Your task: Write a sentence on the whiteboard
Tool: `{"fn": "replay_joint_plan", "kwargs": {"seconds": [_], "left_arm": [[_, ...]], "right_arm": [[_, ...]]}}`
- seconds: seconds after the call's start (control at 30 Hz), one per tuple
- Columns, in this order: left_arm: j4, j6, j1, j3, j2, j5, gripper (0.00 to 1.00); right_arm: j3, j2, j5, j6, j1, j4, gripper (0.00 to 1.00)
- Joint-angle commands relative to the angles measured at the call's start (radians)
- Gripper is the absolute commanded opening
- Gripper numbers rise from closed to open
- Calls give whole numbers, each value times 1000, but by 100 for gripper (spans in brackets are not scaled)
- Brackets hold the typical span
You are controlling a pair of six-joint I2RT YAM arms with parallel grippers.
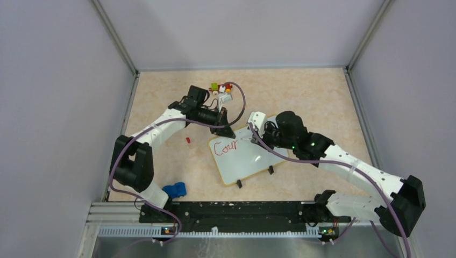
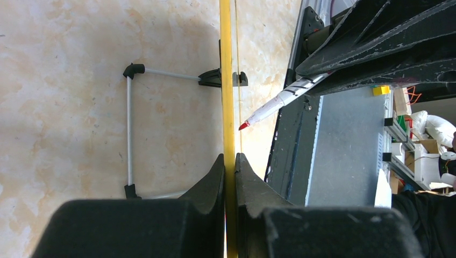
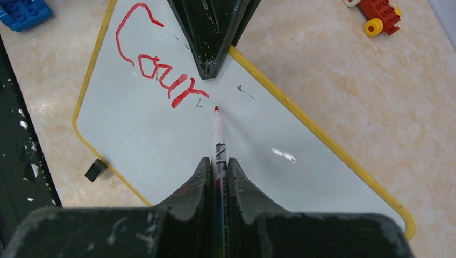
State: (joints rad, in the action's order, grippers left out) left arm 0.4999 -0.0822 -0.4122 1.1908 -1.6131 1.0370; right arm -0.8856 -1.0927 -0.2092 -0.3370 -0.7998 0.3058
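Note:
The whiteboard (image 1: 243, 161) lies tilted on the table, white with a yellow rim. Red letters "Cour" (image 1: 225, 146) start the sentence (image 3: 156, 72) near its upper left corner. My right gripper (image 3: 219, 161) is shut on a white marker (image 3: 218, 137), whose red tip sits at the board just right of the last letter. My left gripper (image 2: 230, 158) is shut on the board's yellow rim (image 2: 226, 80) at the far edge. In the top view the left gripper (image 1: 225, 129) and right gripper (image 1: 253, 138) stand close together over the board.
A blue brick (image 1: 174, 190) lies near the left arm's base. A small red piece (image 1: 188, 140) sits left of the board. Small toy blocks (image 1: 221, 87) cluster at the back. A red toy with yellow wheels (image 3: 379, 13) lies beyond the board. Walls enclose three sides.

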Motion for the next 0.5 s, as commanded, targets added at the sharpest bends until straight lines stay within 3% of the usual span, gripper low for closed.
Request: {"fn": "replay_joint_plan", "kwargs": {"seconds": [0.0,0.47], "left_arm": [[2,-43,-12,-32,-14,-23,0],[3,-49,-13,-34,-16,-24,0]], "right_arm": [[-19,-16,25,4,11,-42,0],[-37,-56,-15,5,10,-47,0]]}}
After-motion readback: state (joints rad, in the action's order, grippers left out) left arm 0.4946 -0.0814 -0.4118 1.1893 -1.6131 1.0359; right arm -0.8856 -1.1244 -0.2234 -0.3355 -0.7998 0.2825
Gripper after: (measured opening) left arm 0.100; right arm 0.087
